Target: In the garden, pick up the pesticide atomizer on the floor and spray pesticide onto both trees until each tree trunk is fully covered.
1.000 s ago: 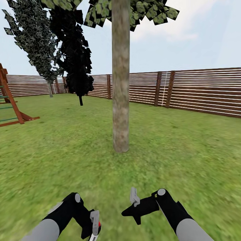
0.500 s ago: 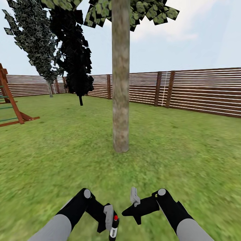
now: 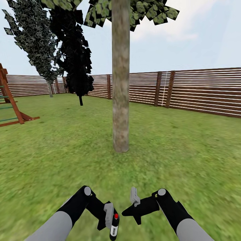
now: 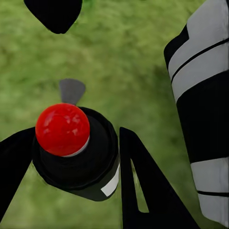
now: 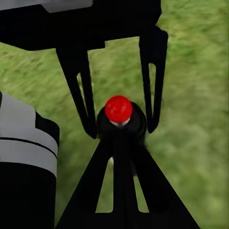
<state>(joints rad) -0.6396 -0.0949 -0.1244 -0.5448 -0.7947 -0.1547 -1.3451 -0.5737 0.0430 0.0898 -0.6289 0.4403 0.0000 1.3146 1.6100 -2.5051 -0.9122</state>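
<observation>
A tall grey-brown mottled tree trunk (image 3: 120,83) stands on the grass straight ahead, its leafy crown cut off by the top of the head view. My left gripper (image 3: 111,227) is low and central, shut on the pesticide atomizer (image 3: 114,229), a small black bottle with a red top. In the left wrist view the atomizer (image 4: 71,152) sits between the two black fingers (image 4: 138,186). My right gripper (image 3: 123,212) is just to its right, shut and holding nothing, pointing at the atomizer (image 5: 118,109) from close by.
A dark narrow cypress-like tree (image 3: 75,50) and a grey-green one (image 3: 35,40) stand back left. A wooden playset (image 3: 10,103) is at the far left. A brown slatted fence (image 3: 187,90) runs along the back. Grass (image 3: 187,160) spreads all round the trunk.
My left arm has swung right towards the centre, bringing the atomizer up beside the right gripper. The right arm and the view have not moved.
</observation>
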